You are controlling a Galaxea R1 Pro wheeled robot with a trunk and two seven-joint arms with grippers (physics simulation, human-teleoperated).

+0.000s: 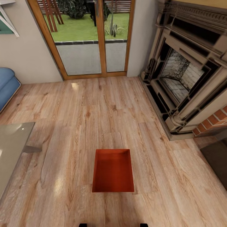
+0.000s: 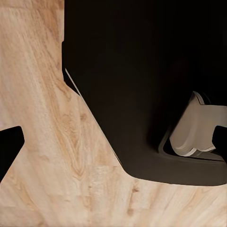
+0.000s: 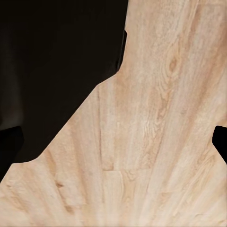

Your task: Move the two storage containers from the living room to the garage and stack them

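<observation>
One storage container sat open and empty on the living room's wood floor just ahead of the robot, ungrasped, so carrying and stacking apparently remained undone; state of either claw could not be told.
</observation>
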